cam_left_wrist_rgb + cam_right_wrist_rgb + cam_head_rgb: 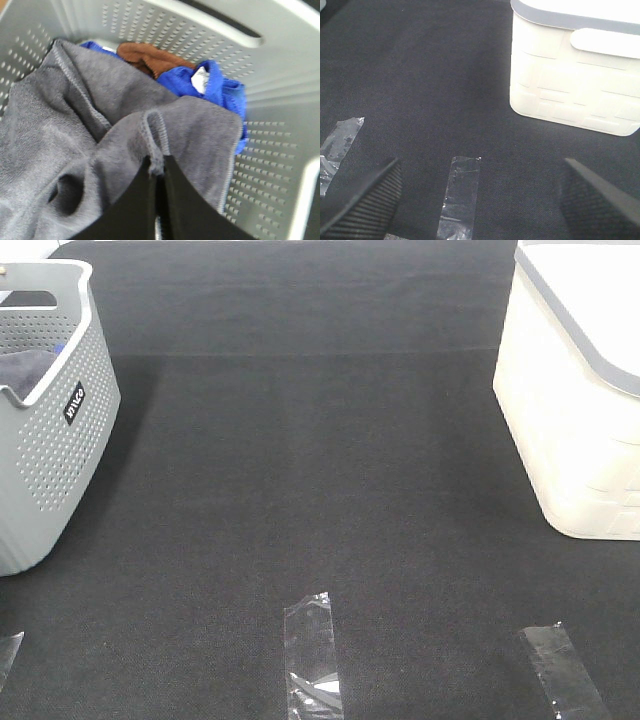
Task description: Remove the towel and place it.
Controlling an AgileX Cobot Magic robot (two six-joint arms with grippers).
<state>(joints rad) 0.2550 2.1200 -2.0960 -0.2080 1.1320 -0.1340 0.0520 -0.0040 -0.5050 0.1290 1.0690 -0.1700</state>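
The greyish-purple towel (pixel 85 145) lies bunched inside the grey perforated basket (pixel 280 150); in the exterior high view only a small part of the towel (pixel 25 365) shows over the basket's rim (pixel 75 350) at the far left. My left gripper (pixel 157 167) is inside the basket with its black fingers closed on a hemmed fold of the towel. My right gripper (pixel 480 187) is open and empty above the dark carpet, its fingers (pixel 362 202) wide apart. Neither arm shows in the exterior high view.
A bright blue cloth (pixel 220 92) and a brown cloth (pixel 145 55) lie under the towel in the grey basket. A white basket (pixel 575 390) stands at the right, also in the right wrist view (pixel 575 70). Clear tape strips (pixel 312 655) mark the carpet's front.
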